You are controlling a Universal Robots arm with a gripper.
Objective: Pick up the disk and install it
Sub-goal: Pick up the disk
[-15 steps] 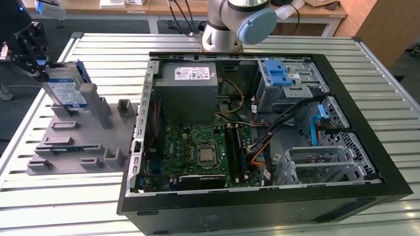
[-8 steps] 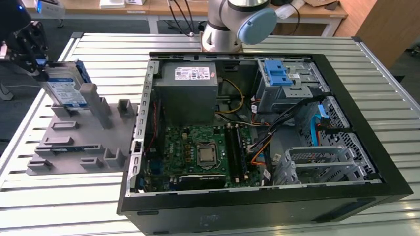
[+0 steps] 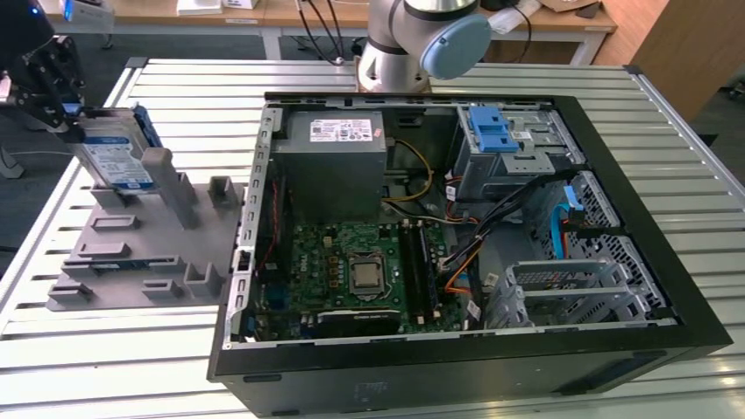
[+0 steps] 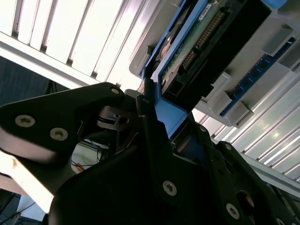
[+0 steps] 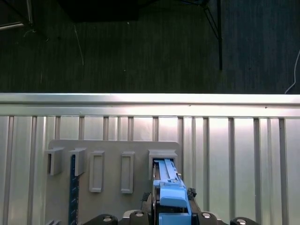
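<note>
— Entry one is called for: the disk (image 3: 114,161), and where it is kept.

— It is listed as stood on edge at the far end of the grey fixture (image 3: 140,253), on the exterior view's left, well apart from the open computer case (image 3: 466,384). A white-and-blue label is shown on its visible face, and a blue carrier frame (image 4: 166,112) is clipped along its edges. (Whether its lower end is seated in the fixture or raised just clear of it cannot be told.)

— Entry two: the gripper (image 3: 64,113).

— It is recorded at the disk's upper end. In the second wrist view the fingers (image 4: 154,140) are seen closed against the blue frame, one on either side, so the disk is entered as gripped. In the first wrist view the blue frame is shown between the black finger bases, and the disk's length is seen running down to a rectangular slot (image 5: 163,157) of the fixture.

— What else is catalogued?

— A slatted metal table (image 3: 105,367), by which fixture and case are borne. Within the case: a grey power supply box (image 3: 331,166), a green motherboard (image 3: 338,262), a blue drive bracket (image 3: 495,131) and bundled cables (image 3: 512,209). The arm's base (image 3: 402,52) is mounted on the table beyond the case.
</note>
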